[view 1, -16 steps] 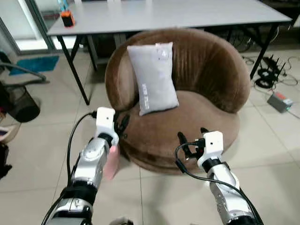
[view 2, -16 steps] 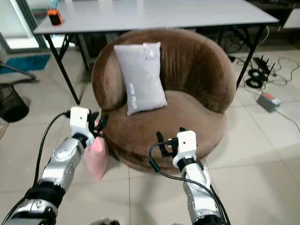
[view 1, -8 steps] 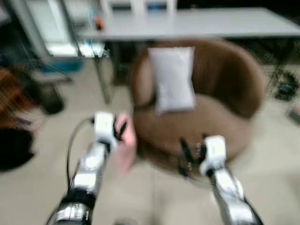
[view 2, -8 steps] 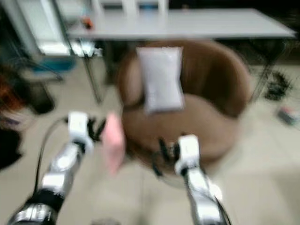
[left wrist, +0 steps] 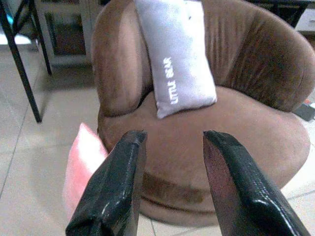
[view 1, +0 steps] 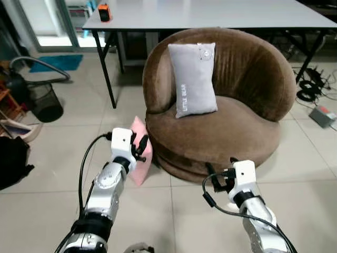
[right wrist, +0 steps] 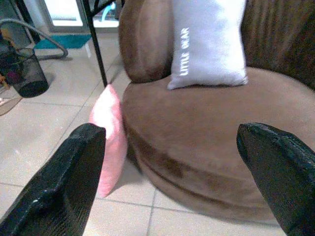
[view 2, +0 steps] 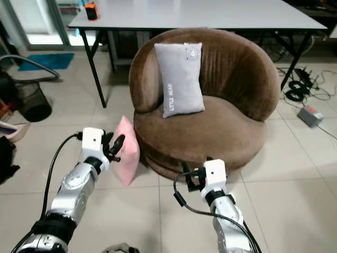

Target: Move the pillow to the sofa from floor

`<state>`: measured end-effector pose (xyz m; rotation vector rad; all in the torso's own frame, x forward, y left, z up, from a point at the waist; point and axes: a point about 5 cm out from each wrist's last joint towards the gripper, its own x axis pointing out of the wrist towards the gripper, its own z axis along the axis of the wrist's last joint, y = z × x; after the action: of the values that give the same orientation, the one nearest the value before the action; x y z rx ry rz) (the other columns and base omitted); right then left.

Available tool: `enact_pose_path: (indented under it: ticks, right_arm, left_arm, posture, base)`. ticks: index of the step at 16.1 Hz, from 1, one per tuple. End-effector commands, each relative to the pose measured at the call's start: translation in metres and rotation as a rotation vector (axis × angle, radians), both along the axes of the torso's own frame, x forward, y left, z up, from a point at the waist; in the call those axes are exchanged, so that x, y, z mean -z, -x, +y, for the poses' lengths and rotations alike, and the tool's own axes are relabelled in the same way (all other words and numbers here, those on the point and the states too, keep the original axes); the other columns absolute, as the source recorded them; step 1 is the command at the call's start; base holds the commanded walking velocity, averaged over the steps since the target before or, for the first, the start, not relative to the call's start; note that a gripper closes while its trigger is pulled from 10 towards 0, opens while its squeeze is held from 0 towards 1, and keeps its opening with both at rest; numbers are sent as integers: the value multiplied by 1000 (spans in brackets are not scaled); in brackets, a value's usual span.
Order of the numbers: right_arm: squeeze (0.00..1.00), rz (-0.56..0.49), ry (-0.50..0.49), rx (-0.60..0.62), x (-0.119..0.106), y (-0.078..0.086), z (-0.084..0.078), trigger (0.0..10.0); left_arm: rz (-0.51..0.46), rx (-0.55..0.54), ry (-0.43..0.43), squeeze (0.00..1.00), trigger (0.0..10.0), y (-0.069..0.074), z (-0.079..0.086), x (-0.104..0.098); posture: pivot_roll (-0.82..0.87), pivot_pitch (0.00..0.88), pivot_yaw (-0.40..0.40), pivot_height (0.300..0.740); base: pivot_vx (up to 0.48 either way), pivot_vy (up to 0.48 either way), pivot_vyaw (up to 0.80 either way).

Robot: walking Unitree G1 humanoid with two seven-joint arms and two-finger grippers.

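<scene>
A pink pillow (view 1: 138, 158) stands on its edge on the tiled floor and leans against the left front of the round brown sofa (view 1: 237, 132). My left gripper (view 1: 141, 146) hovers just in front of the pillow's top. Its fingers are open with nothing between them, and along them the pink pillow (left wrist: 81, 160) lies off to one side. My right gripper (view 1: 218, 173) is held low before the sofa's front edge, open wide and empty. A grey pillow (view 1: 194, 79) leans upright against the sofa's backrest.
A grey table (view 1: 221, 13) stands behind the sofa with an orange object (view 1: 104, 11) on it. Its black leg (view 1: 108, 79) comes down left of the sofa. A black wire bin (view 1: 45, 103) and a dark bag (view 1: 10, 161) sit at the left. Cables and a box (view 1: 321, 115) lie at the right.
The camera swung, so the whole scene has shifted and the sofa sits a little farther off. The pink pillow still leans on the sofa, and both grippers stay open.
</scene>
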<state>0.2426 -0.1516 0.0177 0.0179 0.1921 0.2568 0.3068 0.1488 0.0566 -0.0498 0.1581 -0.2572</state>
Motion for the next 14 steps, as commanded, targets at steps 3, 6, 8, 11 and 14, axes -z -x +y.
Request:
enact_pose_path:
  ticks: [3,6,8,11,14]
  right_arm:
    - [0,27,-13,-11,2,1,1,10000]
    - [0,58,-12,-21,5,4,4,10000]
    - [0,69,-19,-22,6,6,3,10000]
    - [0,82,-33,-7,7,8,1,10000]
    - [0,79,-30,-7,6,10,0,10000]
  left_arm:
    - [13,-19,23,0,10000,2,5,-2]
    - [27,-29,43,0,10000,3,6,-1]
    - [41,-32,53,0,10000,5,6,-1]
    - [51,-19,54,0,10000,7,4,0]
    - [55,-12,56,0,10000,9,6,0]
  posture:
    - [-81,38,26,740]
    - [-78,42,22,740]
    - [-81,50,18,740]
    - [-86,61,16,740]
    - [-88,60,19,740]
  base:
    - [0,450,0]
    - [0,465,0]
    - [0,465,0]
    - [0,467,0]
    - [0,480,0]
